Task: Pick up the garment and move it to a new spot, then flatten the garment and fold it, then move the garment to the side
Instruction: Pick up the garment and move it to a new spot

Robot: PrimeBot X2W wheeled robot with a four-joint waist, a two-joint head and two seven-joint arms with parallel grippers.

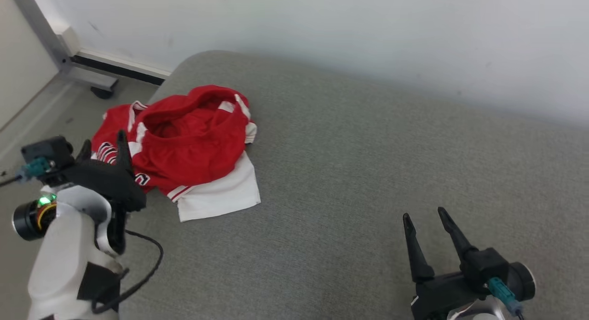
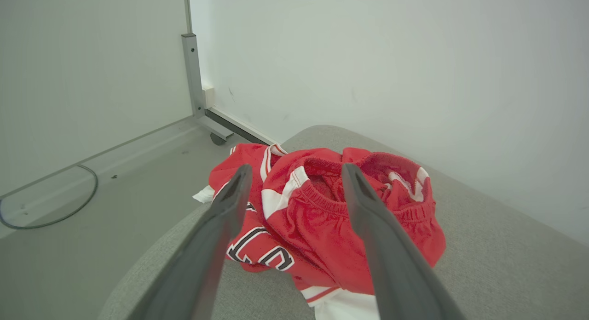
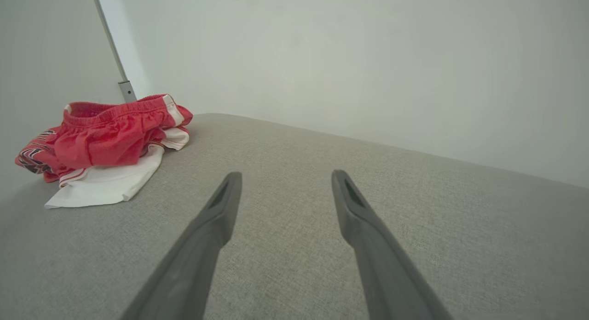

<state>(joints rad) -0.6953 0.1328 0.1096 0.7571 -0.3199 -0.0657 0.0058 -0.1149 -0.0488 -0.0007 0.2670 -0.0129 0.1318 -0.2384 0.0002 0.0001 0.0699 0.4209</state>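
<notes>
A crumpled red garment (image 1: 184, 140) with white panels and black lettering lies at the far left corner of the grey cushioned surface (image 1: 349, 182), partly hanging over its left edge. My left gripper (image 1: 103, 147) hovers at that edge just short of the garment, open, holding nothing. In the left wrist view its fingers (image 2: 230, 205) frame the red garment (image 2: 322, 219) and its elastic waistband. My right gripper (image 1: 424, 214) is open and empty over bare cushion at the near right, far from the cloth. In the right wrist view the garment (image 3: 106, 136) lies at the far left beyond the right gripper (image 3: 286, 174).
A white wall (image 1: 322, 30) runs close behind the cushion. Left of the cushion is grey floor (image 1: 27, 127) with a metal frame post on a caster (image 1: 103, 91) and a cable loop (image 2: 87, 191). The cushion's rounded corner falls away beside the garment.
</notes>
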